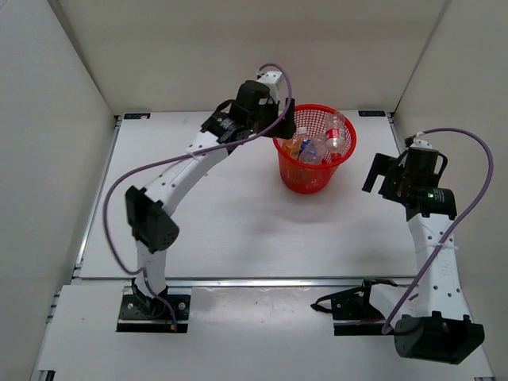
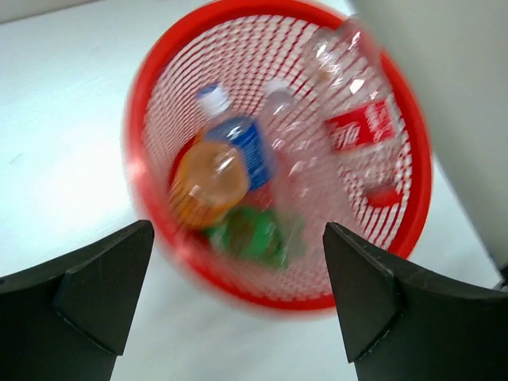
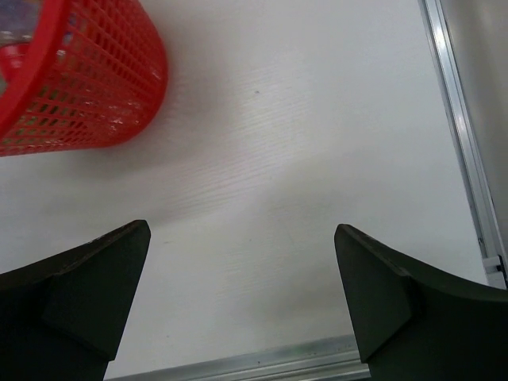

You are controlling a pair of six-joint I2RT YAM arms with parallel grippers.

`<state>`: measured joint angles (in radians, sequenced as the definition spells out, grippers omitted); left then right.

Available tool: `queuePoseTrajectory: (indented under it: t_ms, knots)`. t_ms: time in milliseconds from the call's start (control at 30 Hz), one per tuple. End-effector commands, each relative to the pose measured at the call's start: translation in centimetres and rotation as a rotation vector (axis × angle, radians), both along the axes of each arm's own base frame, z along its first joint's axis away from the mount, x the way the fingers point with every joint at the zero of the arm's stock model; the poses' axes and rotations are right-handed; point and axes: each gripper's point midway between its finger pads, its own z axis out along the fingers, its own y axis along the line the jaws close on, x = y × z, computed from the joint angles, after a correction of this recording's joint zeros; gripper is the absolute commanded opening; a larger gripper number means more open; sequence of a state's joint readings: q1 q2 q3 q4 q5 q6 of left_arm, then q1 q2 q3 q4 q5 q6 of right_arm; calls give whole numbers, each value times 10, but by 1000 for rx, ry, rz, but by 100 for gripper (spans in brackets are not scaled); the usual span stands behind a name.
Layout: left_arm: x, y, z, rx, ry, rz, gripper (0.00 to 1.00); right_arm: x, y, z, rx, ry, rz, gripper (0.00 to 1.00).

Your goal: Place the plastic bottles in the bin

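Observation:
The red mesh bin (image 1: 304, 175) stands on the table at the back centre. Inside it, the left wrist view shows an orange bottle (image 2: 208, 182), a blue-labelled bottle (image 2: 244, 145), a green bottle (image 2: 252, 233), a plain clear bottle (image 2: 287, 151) and a red-labelled clear bottle (image 2: 359, 131) leaning on the wall. My left gripper (image 1: 284, 121) (image 2: 236, 294) is open and empty just above the bin's left rim (image 2: 135, 135). My right gripper (image 1: 381, 176) (image 3: 242, 298) is open and empty over bare table to the right of the bin (image 3: 95, 87).
White walls enclose the table on three sides. A metal rail (image 3: 464, 159) runs along the table's right edge, and another along the front edge (image 1: 238, 280). Purple cables loop from both arms.

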<state>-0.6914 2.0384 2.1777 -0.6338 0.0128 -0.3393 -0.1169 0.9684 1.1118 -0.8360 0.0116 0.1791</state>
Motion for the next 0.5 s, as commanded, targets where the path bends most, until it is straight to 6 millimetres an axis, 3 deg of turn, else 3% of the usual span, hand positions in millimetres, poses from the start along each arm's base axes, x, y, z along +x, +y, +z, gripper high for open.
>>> queuePoseTrajectory:
  t_ms: [0,33,67,100,133,167,233,267,367,467]
  knots:
    - [-51,89,74,56,-133,191,99,-8,-13,3,-20,27,-48,99]
    - [-53,113,39,117,-72,251,98,-9,-13,-1,-17,30,-31,99]
    - [-66,143,53,60,-76,328,99,-9,-13,1,-22,5,-33,99]
    - [-84,167,32,57,-36,372,99,-12,-14,-5,-18,10,-48,99]
    - [-93,189,-11,110,33,412,98,-14,-18,-3,-33,-6,-64,99]
    - [-110,210,-4,57,34,458,98,-15,-18,-9,-34,3,-61,99]
    - [-144,263,-43,93,126,573,99,-20,-24,-15,-47,24,-86,100]
    - [-150,284,-50,106,141,630,99,-21,-22,-20,-37,35,-88,99]
    - [-184,327,-75,163,196,720,99,-21,-8,-33,29,52,-36,99]
    - [-199,336,-67,129,180,734,99,-17,3,-36,57,55,4,99]
